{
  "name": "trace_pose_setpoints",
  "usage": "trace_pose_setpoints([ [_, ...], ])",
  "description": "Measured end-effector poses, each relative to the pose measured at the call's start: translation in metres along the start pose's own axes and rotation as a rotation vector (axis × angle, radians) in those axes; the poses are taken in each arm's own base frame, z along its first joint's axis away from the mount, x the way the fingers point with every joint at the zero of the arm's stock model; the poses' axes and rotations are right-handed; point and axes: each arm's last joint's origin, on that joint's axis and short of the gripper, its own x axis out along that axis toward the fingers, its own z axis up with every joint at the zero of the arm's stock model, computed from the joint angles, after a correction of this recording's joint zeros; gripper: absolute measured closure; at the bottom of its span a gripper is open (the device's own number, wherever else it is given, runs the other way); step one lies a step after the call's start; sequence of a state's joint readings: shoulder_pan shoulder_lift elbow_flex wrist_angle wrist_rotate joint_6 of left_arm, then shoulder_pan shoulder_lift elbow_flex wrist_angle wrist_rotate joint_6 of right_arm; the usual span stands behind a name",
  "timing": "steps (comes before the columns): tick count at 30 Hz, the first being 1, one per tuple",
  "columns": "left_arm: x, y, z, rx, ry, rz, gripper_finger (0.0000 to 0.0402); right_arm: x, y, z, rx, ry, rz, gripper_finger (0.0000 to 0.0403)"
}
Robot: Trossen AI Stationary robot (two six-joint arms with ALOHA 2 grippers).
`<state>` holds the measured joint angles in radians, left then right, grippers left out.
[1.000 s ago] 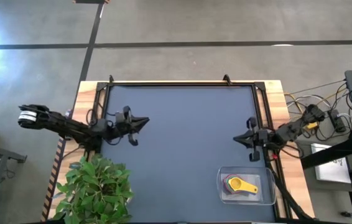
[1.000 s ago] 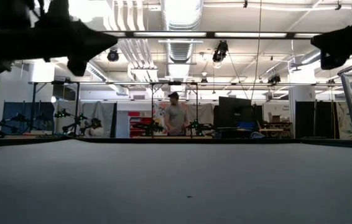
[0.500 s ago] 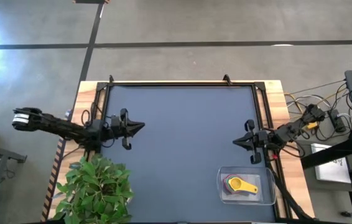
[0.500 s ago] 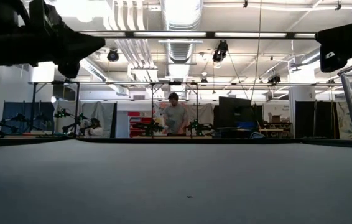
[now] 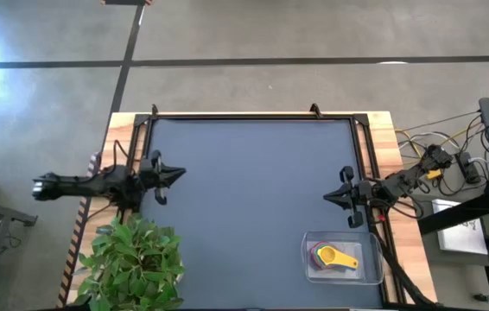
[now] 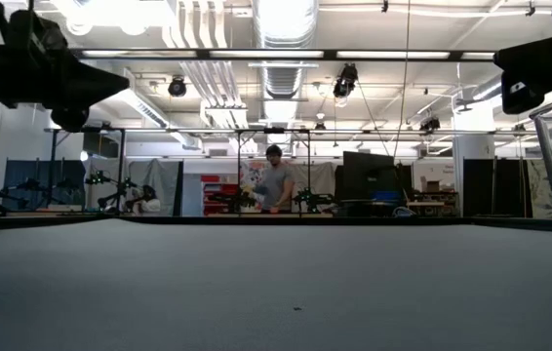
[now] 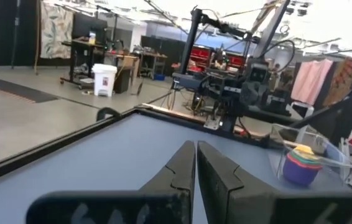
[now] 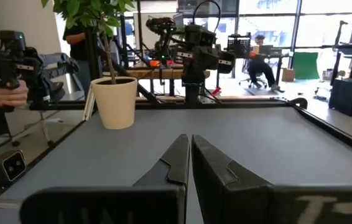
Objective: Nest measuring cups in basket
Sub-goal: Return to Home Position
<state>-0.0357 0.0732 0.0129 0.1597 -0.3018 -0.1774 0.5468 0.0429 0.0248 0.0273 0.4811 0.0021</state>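
Noting measuring cups (image 5: 333, 256) nested, yellow uppermost, inside the basket (image 5: 372, 276) at the worktop's (image 5: 253, 186) near right corner, with left gripper (image 5: 178, 173) at the left edge and right gripper (image 5: 328, 198) at the right edge, both closed, empty.

Both arms parked at opposite sides of the desk (image 5: 253, 164), grippers closed.

My left gripper (image 5: 175, 174) hangs just inside the desk's left edge. Its arm lies stretched out nearly level, reaching out past that edge, and its tip points in toward the desk's middle. My right gripper (image 5: 329, 197) sits just inside the desk's right edge and points back across the desk, so the two face each other over its width. From desk height I see both held well clear of the desk top. In each wrist camera the jaws lie together, tip to tip, with only a thin seam between them.
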Motion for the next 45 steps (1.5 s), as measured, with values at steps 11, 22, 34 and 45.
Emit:
trace_pose_setpoints([
  [11,-0.0022,0.0029,-0.0071,0.083,0.078,0.023,0.0401,0.0024,0.0005,-0.0036,-0.106,0.037,-0.019,0.0394],
  [22,-0.0025,0.0031,-0.0067,0.082,0.087,0.033,0.0401,0.0048,-0.0007,-0.0066,-0.191,0.075,-0.103,0.0394],
  [34,-0.0023,0.003,-0.0062,0.081,0.082,0.034,0.0402,0.0048,-0.0007,-0.0063,-0.226,0.074,-0.101,0.0394],
  [45,-0.0022,0.003,-0.006,0.08,0.08,0.034,0.0402,0.0047,-0.0008,-0.0055,-0.223,0.073,-0.102,0.0394],
])
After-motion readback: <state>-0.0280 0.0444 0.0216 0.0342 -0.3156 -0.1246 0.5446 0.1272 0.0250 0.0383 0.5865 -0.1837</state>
